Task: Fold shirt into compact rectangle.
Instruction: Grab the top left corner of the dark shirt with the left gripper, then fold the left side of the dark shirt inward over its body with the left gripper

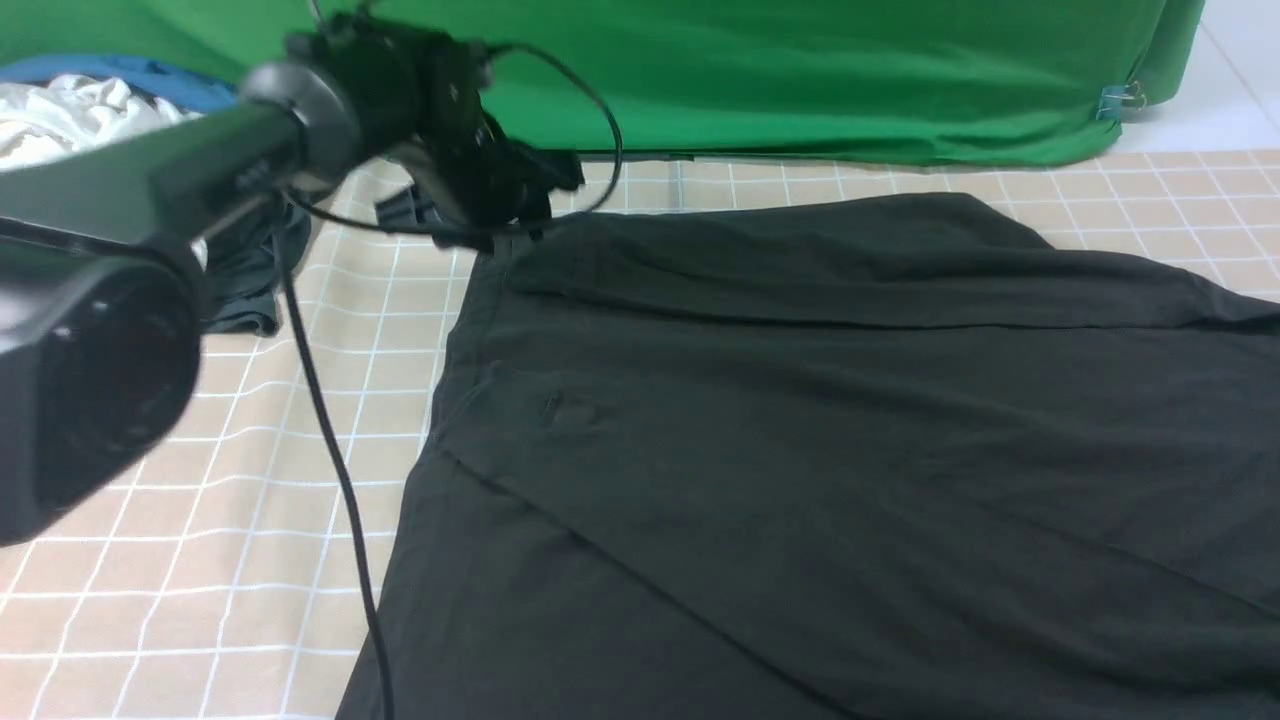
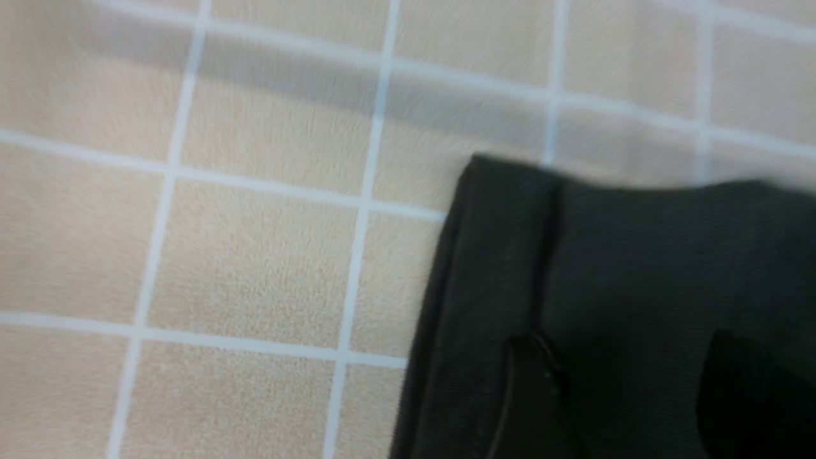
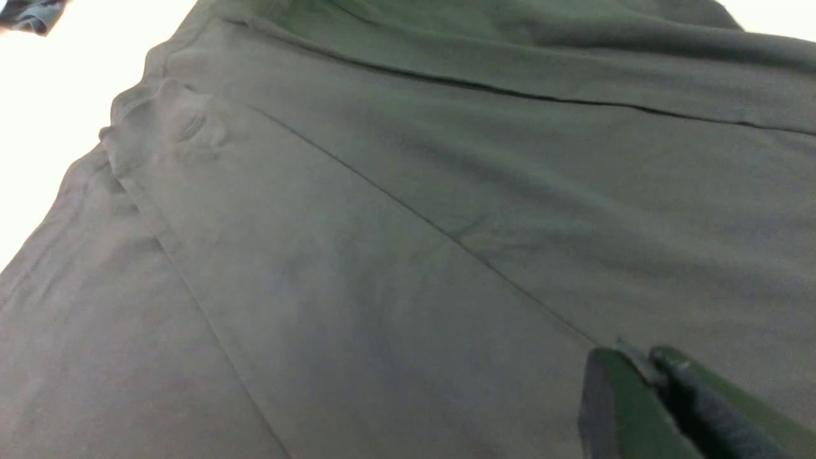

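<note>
The shirt (image 1: 800,450) lies spread on the checked cloth (image 1: 250,480). Its far corner sits directly under the left gripper (image 1: 500,215), and the rest of the garment stretches away to that gripper's right and back toward the robot. In the left wrist view the hemmed corner lies beneath and just ahead of the two dark fingers (image 2: 529,389). They stand well apart with nothing clamped between them; whether their tips touch the fabric I cannot tell. The right gripper (image 3: 637,366) is high over the shirt's broad middle, at the end of a fold line. Its jaws are pressed together, and whether any fabric is caught between them I cannot tell. A pile of white and blue clothes (image 1: 70,110) lies off to the left gripper's left.
</note>
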Motion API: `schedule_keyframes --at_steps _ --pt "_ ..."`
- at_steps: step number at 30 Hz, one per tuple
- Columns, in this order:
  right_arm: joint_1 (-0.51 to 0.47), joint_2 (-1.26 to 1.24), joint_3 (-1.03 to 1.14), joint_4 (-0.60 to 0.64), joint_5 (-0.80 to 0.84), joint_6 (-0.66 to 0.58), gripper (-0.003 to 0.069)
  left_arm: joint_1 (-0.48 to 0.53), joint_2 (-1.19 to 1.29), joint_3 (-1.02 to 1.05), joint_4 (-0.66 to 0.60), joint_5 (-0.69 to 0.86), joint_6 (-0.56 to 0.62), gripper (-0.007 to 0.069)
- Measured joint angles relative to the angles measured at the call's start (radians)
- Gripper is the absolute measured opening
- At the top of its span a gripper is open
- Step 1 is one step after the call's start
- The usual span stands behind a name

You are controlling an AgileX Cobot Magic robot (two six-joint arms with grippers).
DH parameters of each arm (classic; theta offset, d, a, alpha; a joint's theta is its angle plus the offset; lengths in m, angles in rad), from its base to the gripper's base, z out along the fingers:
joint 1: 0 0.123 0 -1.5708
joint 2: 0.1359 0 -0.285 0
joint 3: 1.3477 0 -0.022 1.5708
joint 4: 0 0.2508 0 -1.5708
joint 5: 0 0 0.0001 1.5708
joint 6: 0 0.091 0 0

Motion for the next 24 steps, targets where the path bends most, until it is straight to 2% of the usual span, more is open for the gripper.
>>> schedule_keyframes --at_steps 3,7,10,14,15,17,24 --pt "0.0 0.0 0.0 0.0 -0.002 0.0 0.0091 0.0 0.028 -0.001 -0.006 0.0 0.003 0.0412" --pt "0.0 0.0 0.0 0.0 -0.004 0.0 0.0091 0.001 0.033 -0.009 -0.041 -0.003 0.028 0.0405" --pt "0.0 0.0 0.0 0.0 -0.004 0.0 0.0091 0.001 0.038 -0.01 -0.071 0.0 0.089 0.0319" --pt "0.0 0.0 0.0 0.0 -0.004 0.0 0.0091 0.002 0.042 -0.013 -0.078 0.023 0.118 0.0097" --pt "0.0 0.0 0.0 0.0 -0.004 0.0 0.0091 0.003 0.042 -0.02 -0.078 0.03 0.122 0.006" --pt "0.0 0.0 0.0 0.0 -0.004 0.0 0.0091 0.003 0.042 -0.035 -0.082 0.058 0.13 0.0031" --pt "0.0 0.0 0.0 -0.001 -0.004 0.0 0.01 0.001 -0.02 -0.119 -0.089 0.203 0.151 0.0027"
